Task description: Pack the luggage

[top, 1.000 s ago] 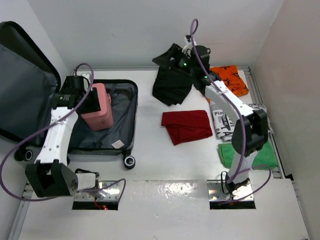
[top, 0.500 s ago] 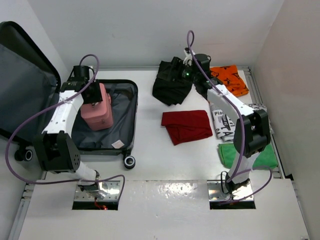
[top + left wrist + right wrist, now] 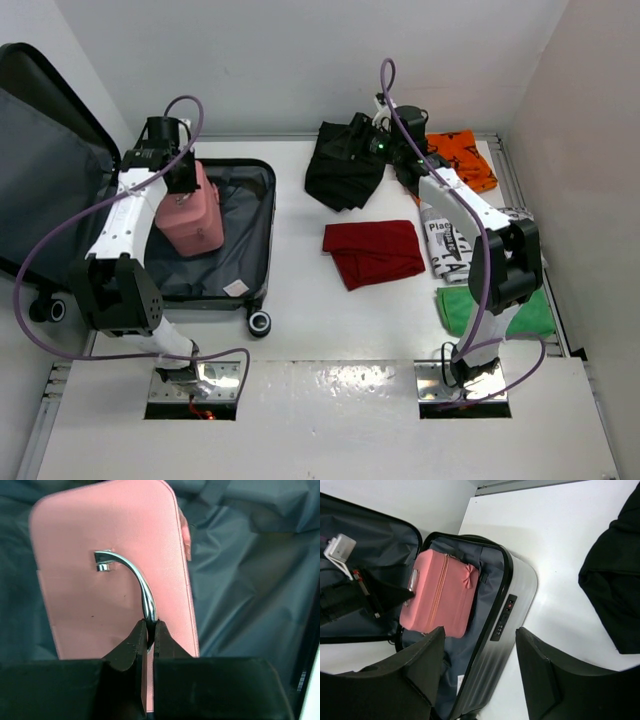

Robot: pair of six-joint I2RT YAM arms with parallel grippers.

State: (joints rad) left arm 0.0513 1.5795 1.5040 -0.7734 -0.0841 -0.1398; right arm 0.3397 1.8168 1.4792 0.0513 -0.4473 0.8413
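The luggage point(image 3: 235, 235) lies open at the left of the table, its dark grey lining point(image 3: 240, 590) showing and its lid leaning back at the far left. A small pink handled box point(image 3: 192, 215) stands inside it. My left gripper point(image 3: 183, 180) is above the box and shut on its curved metal handle point(image 3: 135, 577), which sits pinched between the fingertips of the gripper point(image 3: 149, 627). My right gripper point(image 3: 355, 132) hovers open and empty over the far end of a black garment point(image 3: 343, 172). Its wrist view looks past the open gripper point(image 3: 480, 632) to the luggage point(image 3: 517, 595) and the pink box point(image 3: 440, 592).
A red folded garment point(image 3: 375, 250) lies mid-table. An orange garment point(image 3: 462, 160) is at the back right, a white printed one point(image 3: 445, 240) beside the right arm, a green one point(image 3: 497, 310) near the right edge. Walls close in the back and sides.
My left gripper has moved toward the back of the luggage, and the pink box has shifted with it. The black garment still lies on the table as before.
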